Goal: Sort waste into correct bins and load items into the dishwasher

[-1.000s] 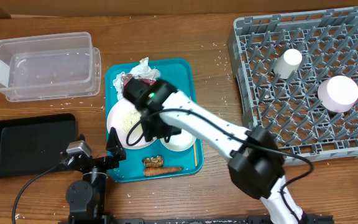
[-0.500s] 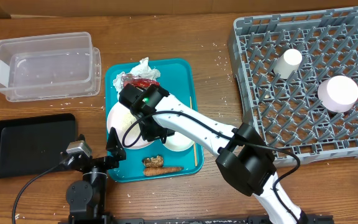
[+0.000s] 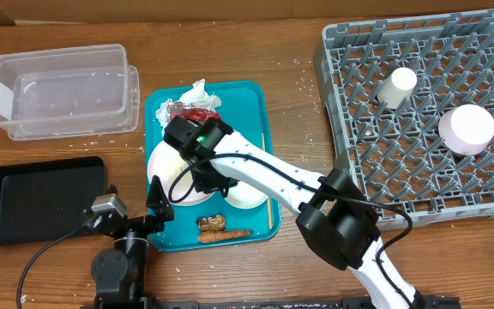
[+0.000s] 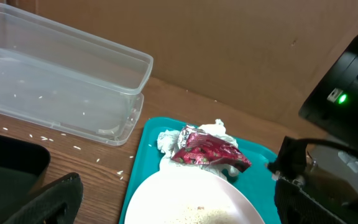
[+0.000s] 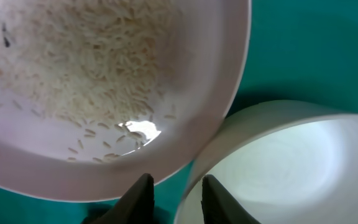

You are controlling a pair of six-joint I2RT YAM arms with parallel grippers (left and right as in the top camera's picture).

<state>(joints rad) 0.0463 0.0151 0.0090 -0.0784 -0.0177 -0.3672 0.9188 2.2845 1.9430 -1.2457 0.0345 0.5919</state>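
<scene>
On the teal tray [image 3: 260,103], a large white plate [image 3: 165,163] holds loose rice [image 5: 86,56]; a small white bowl [image 3: 249,193] touches its right edge. My right gripper [image 3: 215,184] is low between them. In the right wrist view it [image 5: 178,193] is narrowly open, with its fingers astride the bowl's [image 5: 278,162] rim beside the plate [image 5: 104,124]. My left gripper [image 3: 153,202] is open at the tray's left edge and faces the plate [image 4: 191,199]. Crumpled tissue [image 3: 197,93] and a red wrapper [image 3: 191,112] lie at the tray's back. A carrot stick [image 3: 234,233] and brown lump [image 3: 211,222] lie at its front.
The clear tub [image 3: 63,90] stands at the back left and the black tray [image 3: 45,197] at the front left. The grey dish rack [image 3: 427,51] at the right holds a white cup [image 3: 397,86] and a pale pink bowl [image 3: 466,127]. Rice grains lie scattered on the table.
My right arm shifted left and lower over the plate and bowl between one second and half a second ago, and has stayed still since. The left arm has not moved.
</scene>
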